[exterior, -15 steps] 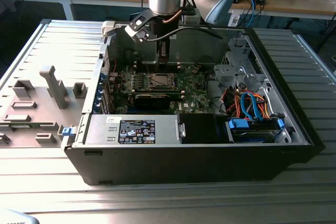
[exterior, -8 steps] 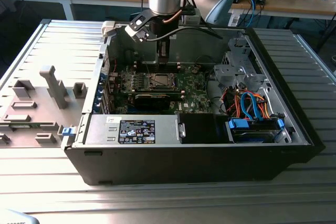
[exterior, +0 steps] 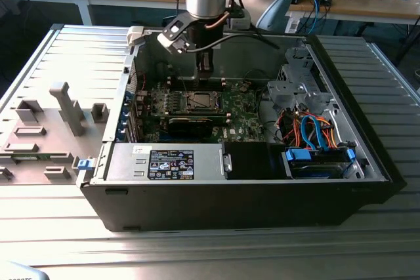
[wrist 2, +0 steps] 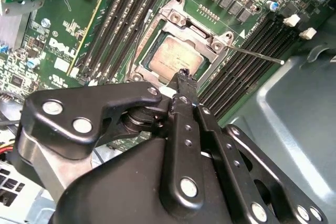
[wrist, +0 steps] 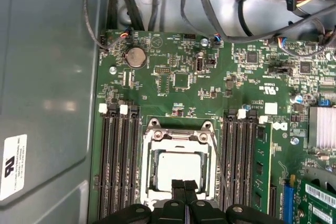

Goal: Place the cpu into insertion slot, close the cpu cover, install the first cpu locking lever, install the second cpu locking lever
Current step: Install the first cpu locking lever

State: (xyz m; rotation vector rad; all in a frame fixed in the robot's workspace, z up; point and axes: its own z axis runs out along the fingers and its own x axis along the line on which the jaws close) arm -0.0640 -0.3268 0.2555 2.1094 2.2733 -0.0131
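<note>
Note the cpu [wrist: 178,167] lying flat in the insertion slot [exterior: 199,101], toward the far side of the case, with the cpu cover [wrist: 177,135] seemingly down around it. Note too the hand [wrist: 184,184] pressed together, pinching nothing, tips just over one edge of the cover. Beware pushing off-centre on the thin locking lever [wrist 2: 257,55] standing free beside the socket: likely to slip off, gouge the board, or let the cover spring up.

White lettering [wrist 2: 62,47] — on circuit board [wrist 2: 31,72]

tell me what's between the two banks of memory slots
The socket, with the chip seated in it and the metal cover down around it, in the first wrist view.
</note>
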